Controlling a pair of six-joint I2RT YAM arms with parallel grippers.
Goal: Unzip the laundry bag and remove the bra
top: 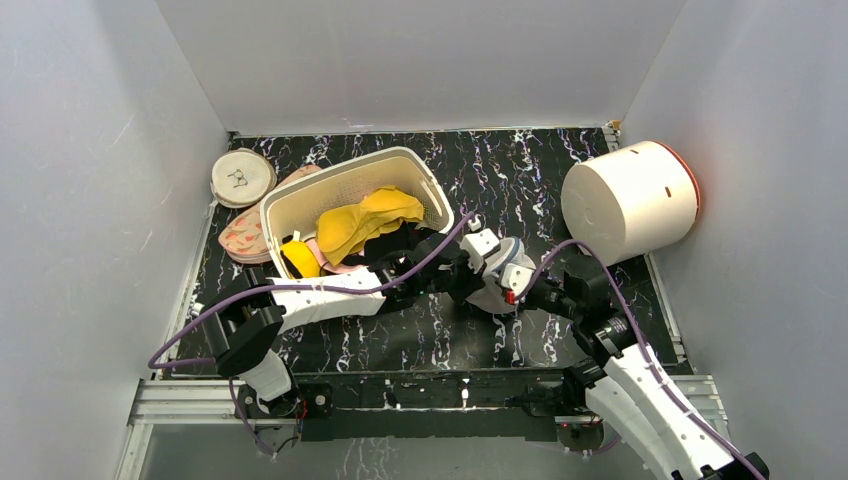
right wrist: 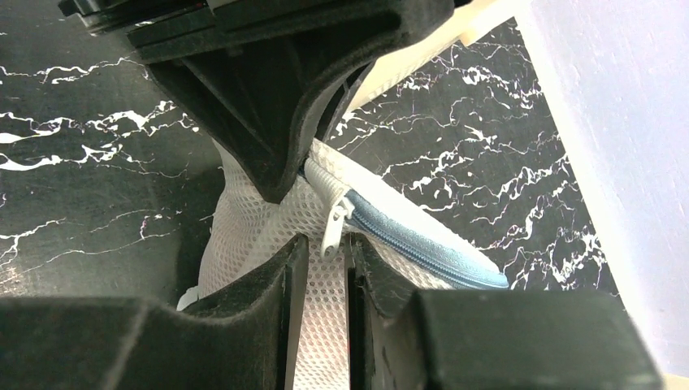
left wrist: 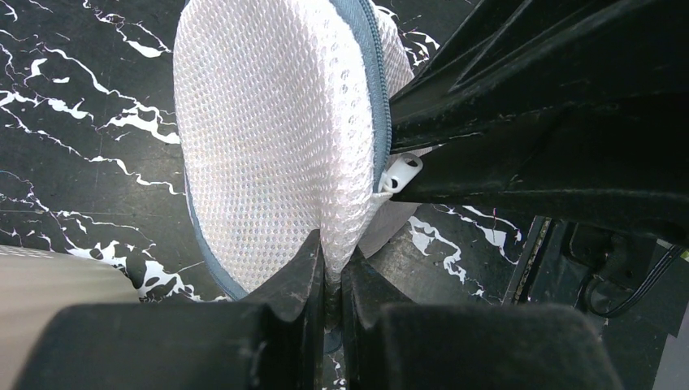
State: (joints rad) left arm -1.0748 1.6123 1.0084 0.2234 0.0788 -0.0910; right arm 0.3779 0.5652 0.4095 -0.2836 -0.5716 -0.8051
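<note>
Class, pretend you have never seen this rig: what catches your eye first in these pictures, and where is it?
Both arms meet mid-table on the laundry bag, white mesh with a blue zip: the left gripper pinches its mesh, the right gripper grips at the zip pull. Next, the yellow cloth in the cream basket, back left, and a big white cylinder on its side, back right.

One basket (top: 330,172), drum (top: 625,200), laundry bag (top: 492,297); two discs (top: 241,177) (top: 243,238).
</note>
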